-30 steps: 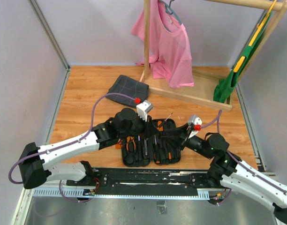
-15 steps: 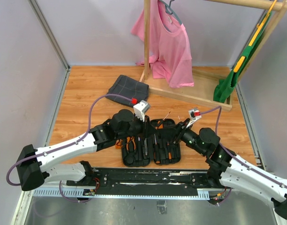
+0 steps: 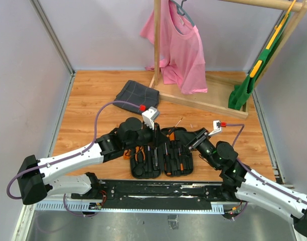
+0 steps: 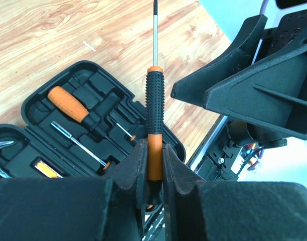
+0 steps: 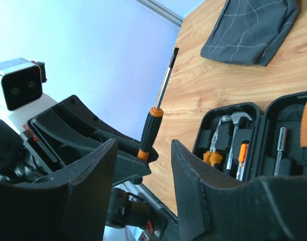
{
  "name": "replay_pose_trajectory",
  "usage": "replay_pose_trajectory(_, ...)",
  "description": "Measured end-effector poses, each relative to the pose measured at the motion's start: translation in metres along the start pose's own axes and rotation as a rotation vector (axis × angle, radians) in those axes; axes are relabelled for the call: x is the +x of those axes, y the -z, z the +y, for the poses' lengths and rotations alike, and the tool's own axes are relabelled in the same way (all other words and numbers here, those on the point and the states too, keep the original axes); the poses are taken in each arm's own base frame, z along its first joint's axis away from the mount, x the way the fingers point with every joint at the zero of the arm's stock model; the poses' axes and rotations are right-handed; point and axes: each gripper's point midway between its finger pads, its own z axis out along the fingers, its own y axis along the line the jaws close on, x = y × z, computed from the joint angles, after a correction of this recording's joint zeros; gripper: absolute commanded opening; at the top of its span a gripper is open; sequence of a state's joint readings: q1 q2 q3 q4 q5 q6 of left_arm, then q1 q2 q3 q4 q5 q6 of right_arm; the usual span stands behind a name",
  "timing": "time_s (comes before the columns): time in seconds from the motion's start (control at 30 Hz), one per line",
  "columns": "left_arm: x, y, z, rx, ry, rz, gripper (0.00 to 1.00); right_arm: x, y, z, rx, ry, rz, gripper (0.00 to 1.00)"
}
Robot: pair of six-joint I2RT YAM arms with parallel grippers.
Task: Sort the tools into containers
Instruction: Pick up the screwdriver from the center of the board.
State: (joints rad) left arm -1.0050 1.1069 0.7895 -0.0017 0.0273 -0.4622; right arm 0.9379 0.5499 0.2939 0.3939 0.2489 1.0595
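Note:
The black tool case (image 3: 139, 172) lies open between the arms. In its moulded slots are a hammer (image 5: 237, 119), pliers (image 5: 214, 156) and an orange-handled screwdriver (image 4: 68, 103). My left gripper (image 4: 154, 156) is shut on the orange end of a slim screwdriver (image 4: 154, 108) with a ribbed black grip. It holds it above the case's right half, shaft pointing away. My right gripper (image 5: 141, 173) stands open facing it, its fingers (image 5: 193, 183) apart from that screwdriver (image 5: 150, 128) and holding nothing. From above, the left gripper (image 3: 160, 136) and right gripper (image 3: 190, 142) face each other over the case.
A dark grey checked cloth (image 3: 137, 94) lies behind the case. A wooden rack base (image 3: 203, 103) with a pink shirt (image 3: 181, 50) and a green garment (image 3: 243, 91) stands at the back right. A black rail (image 3: 158, 188) runs along the near edge.
The right wrist has turned and shifted slightly toward the back, and its jaws have widened a little. The left gripper has kept the screwdriver in about the same place.

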Motion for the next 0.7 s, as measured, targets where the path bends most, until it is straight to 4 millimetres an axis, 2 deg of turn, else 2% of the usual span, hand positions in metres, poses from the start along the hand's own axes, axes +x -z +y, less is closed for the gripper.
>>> replay_pose_trajectory(0.17, -0.001, 0.000, -0.001, 0.005, 0.009, -0.008, 0.01, 0.000, -0.005, 0.000, 0.007, -0.096, -0.014, 0.48)
replay_pose_trajectory(0.4, -0.004, -0.001, -0.003, 0.013, 0.010, -0.020, 0.00, 0.007, -0.016, -0.002, 0.019, -0.164, -0.008, 0.43)
replay_pose_trajectory(0.7, -0.004, -0.001, -0.005, 0.022, 0.010, -0.019, 0.01, 0.010, -0.026, 0.001, 0.006, -0.211, -0.012, 0.26)
